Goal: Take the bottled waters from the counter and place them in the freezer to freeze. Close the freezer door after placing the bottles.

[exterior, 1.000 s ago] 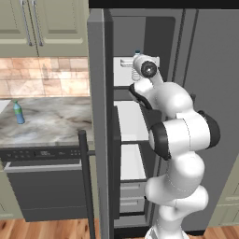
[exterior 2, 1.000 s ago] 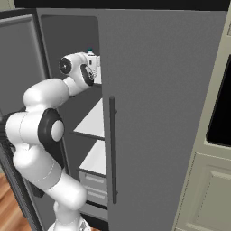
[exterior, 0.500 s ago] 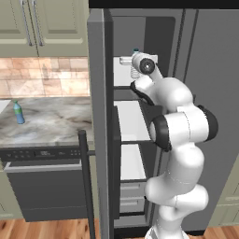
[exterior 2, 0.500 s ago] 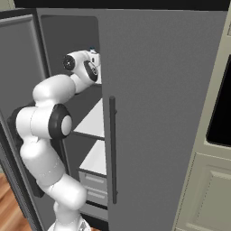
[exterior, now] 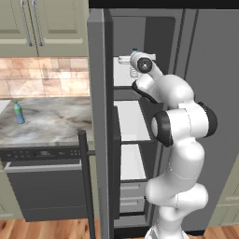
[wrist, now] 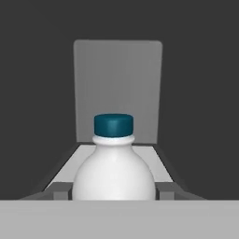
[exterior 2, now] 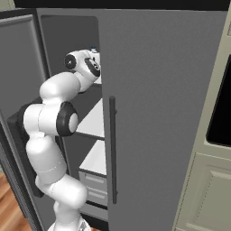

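End effector point(exterior: 134, 70) grasping clear bottle point(wrist: 114, 170) over top freezer shelf point(exterior: 122, 73); we lower upright, release only once seated

Count, left base view:
- Water bottles: 2. One blue bottle with green cap point(exterior: 18, 112) upright on the marbled counter point(exterior: 56, 121); one clear ribbed bottle with dark cap point(wrist: 114, 161) on the top freezer shelf point(exterior: 122, 79).
- White freezer shelves: 3.
- Freezer drawers point(exterior: 130, 197): 2.
- Upper cabinet doors point(exterior: 44, 25): 2.
- Dishwasher point(exterior: 46, 184): 1.
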